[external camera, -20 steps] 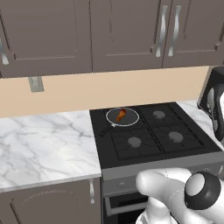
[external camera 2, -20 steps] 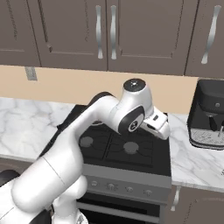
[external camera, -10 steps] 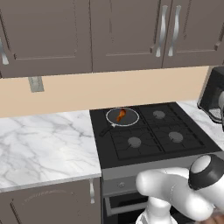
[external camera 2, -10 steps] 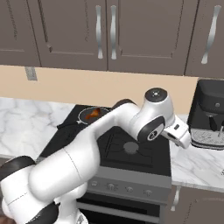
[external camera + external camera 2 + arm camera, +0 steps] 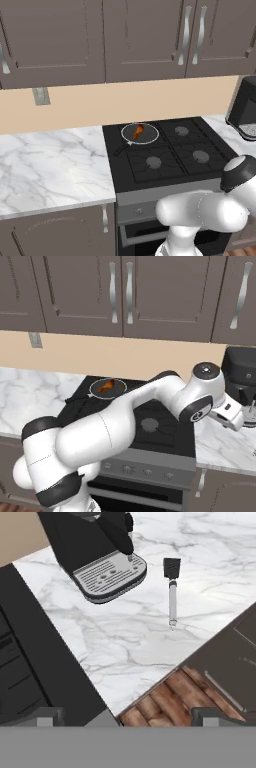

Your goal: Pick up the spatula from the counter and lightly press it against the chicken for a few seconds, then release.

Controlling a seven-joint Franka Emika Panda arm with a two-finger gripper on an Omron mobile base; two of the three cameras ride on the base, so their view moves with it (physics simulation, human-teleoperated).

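Spatula (image 5: 172, 594) lies on the bench (image 5: 125, 643) at one o'clock from the fingers (image 5: 48, 715), handle running twelve-to-six, blade far; fingers spread wide, empty.

Coffee machine (image 5: 107, 574) top cropped, chicken (image 5: 138, 131) detail tiny

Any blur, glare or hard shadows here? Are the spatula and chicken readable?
Hand view: sharp, even light, no glare; spatula crisp on the marble counter, barely any shadow. Left base view: chicken small but distinct in the pan, flat lighting. Right base view: slightly soft; arm hides part of the stove.
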